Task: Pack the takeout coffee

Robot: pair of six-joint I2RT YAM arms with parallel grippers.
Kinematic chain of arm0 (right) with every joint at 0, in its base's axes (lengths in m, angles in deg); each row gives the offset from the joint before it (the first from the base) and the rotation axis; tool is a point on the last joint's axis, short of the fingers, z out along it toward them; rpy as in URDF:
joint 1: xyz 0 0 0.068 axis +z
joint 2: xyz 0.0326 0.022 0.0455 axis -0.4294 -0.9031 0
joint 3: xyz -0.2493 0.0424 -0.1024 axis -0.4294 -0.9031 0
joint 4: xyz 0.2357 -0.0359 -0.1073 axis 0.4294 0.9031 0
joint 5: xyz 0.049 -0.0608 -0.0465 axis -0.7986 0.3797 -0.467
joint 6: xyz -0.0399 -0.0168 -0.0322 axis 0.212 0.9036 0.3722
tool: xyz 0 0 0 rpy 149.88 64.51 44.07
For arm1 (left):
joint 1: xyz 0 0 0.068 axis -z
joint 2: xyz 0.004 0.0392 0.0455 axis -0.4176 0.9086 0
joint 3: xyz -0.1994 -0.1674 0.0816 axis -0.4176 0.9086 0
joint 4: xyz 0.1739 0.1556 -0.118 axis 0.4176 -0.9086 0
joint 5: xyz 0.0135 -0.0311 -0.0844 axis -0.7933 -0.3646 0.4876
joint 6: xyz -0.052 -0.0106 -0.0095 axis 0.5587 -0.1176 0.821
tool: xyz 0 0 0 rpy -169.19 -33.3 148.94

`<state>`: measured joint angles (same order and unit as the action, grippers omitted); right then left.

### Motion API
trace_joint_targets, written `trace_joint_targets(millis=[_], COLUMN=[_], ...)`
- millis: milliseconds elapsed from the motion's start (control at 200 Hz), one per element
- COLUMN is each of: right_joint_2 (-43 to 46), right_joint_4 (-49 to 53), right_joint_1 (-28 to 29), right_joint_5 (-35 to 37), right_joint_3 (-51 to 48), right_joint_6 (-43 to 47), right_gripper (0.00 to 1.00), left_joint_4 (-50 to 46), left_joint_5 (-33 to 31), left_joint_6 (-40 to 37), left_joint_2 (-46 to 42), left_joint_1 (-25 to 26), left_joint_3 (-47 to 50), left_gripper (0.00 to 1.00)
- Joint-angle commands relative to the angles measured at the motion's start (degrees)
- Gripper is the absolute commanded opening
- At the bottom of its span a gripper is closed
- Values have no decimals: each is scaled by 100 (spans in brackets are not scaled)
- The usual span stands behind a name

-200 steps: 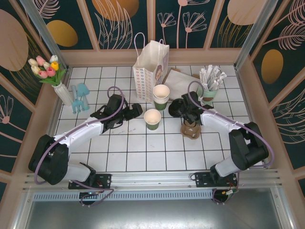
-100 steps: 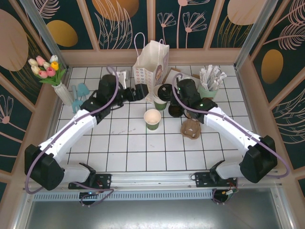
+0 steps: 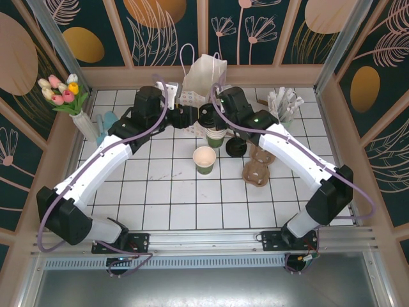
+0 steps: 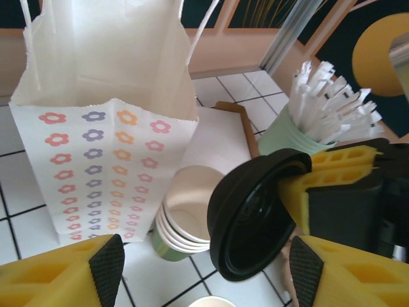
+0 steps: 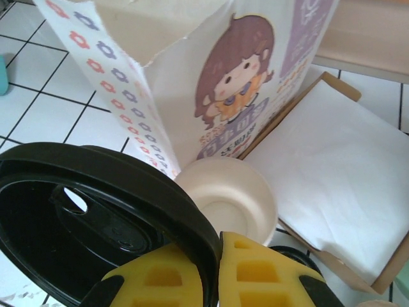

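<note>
The takeout coffee cup [image 3: 204,160], dark green with a cream inside, stands uncovered on the white tiles at mid table. Its round black lid [image 3: 206,116] hangs tilted in the air in front of the paper bag [image 3: 204,80]. My right gripper [image 5: 217,256] is shut on the lid's rim [image 5: 115,198]. My left gripper [image 4: 201,272] faces it from the left, jaws wide apart, with the lid [image 4: 255,217] ahead between the black pads [image 4: 105,262] and touching neither. In the top view the left gripper [image 3: 188,120] nearly meets the right gripper [image 3: 211,118].
A stack of pale cups [image 3: 215,134] stands just under the lid. Another black lid [image 3: 235,148] and a brown cup carrier [image 3: 257,167] lie to the right. Behind are a mint cup of white sticks [image 3: 281,105] and a napkin tray [image 4: 220,137]; a flower vase [image 3: 83,121] stands at left.
Both arms have swung from mid table to the back, toward the bag. The right gripper carried the lid up and left. The left jaws have narrowed a little.
</note>
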<state>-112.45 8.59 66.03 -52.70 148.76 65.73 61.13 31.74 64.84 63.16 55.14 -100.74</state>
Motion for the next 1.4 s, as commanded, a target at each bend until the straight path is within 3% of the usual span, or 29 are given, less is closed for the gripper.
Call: trace_joint_targets(millis=[0,95,185,340,651,771,891,951,976,991,1106,1301,1396], right_joint_2=[-74,-159,-261,-455,-287,106,841,1444,1736,1883,2790,2734,2660], right_joint_4=[366,417,500,680,406,-18,-993,-1887,-2343,-2606,-4004,-3539,-3578], right_joint_1=[96,153,206,322,372,320,156,-32,-145,-229,-759,-1071,-1074], right_joint_5=[-155,-192,-177,-155,-334,-412,-528,-813,-1033,-1113,-1892,-3758,-3845], right_joint_3=[346,499,656,935,942,662,-126,-859,-1207,-1453,-2754,-2617,-2490], right_joint_6=[83,118,142,206,22,-96,-415,-814,-1020,-1142,-1769,-1596,-1586], right_gripper=[0,0,0,0,1,13,42,63,93,98,99,99,99], left_joint_4=[-268,-273,-237,-287,-5,77,422,726,864,942,1548,2330,2427], left_joint_5=[-157,95,55,-25,-13,-22,-16,-21,-19,-17,123,872,1035], left_joint_6=[-569,-687,-671,-702,-470,-364,-256,-227,-221,-218,-170,163,294], left_joint_2=[196,305,386,514,445,401,244,116,60,30,-194,-315,-301], left_joint_1=[47,39,47,39,42,43,43,45,42,44,42,40,42], left_joint_3=[-280,-315,-317,-367,-141,-72,99,255,327,361,557,725,683], left_gripper=[70,69,56,47,10,4,0,0,0,0,0,0,0])
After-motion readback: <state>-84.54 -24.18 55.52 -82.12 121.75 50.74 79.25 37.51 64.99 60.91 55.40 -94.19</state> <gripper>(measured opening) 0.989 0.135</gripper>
